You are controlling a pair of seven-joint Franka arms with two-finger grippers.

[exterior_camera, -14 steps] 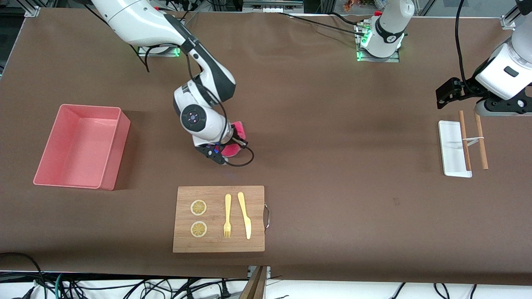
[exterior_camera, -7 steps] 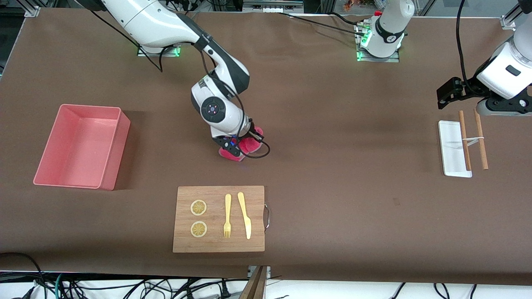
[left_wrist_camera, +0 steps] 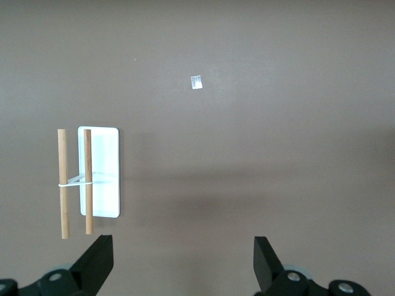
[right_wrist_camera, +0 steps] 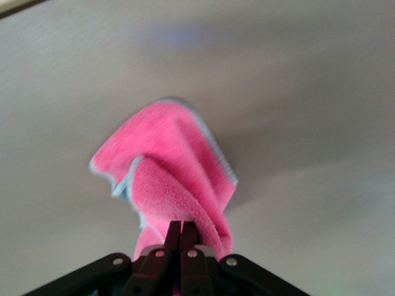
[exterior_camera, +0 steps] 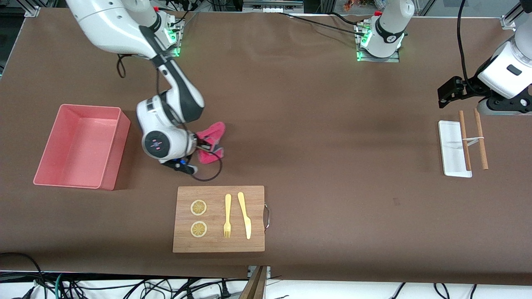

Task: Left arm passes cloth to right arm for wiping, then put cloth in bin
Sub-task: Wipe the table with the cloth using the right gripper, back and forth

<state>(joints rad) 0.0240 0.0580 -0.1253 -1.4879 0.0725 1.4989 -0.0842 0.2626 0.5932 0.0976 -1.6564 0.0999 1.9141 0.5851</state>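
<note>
Magenta cloth (exterior_camera: 211,141) with pale edging, salmon-pink bin (exterior_camera: 107,109), brown table (exterior_camera: 332,124).

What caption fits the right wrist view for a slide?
Right gripper shut on the pink cloth, which hangs over the brown table.

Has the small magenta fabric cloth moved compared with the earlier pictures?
Yes. The small magenta fabric cloth, held in the right end effector, has swept toward the salmon-pink plastic bin, farther from the front camera than the wooden cutting board.

We see two white arms (exterior_camera: 124,25) with black joint caps, black grippers (right_wrist_camera: 182,237), and looping black cables (exterior_camera: 208,172).
</note>
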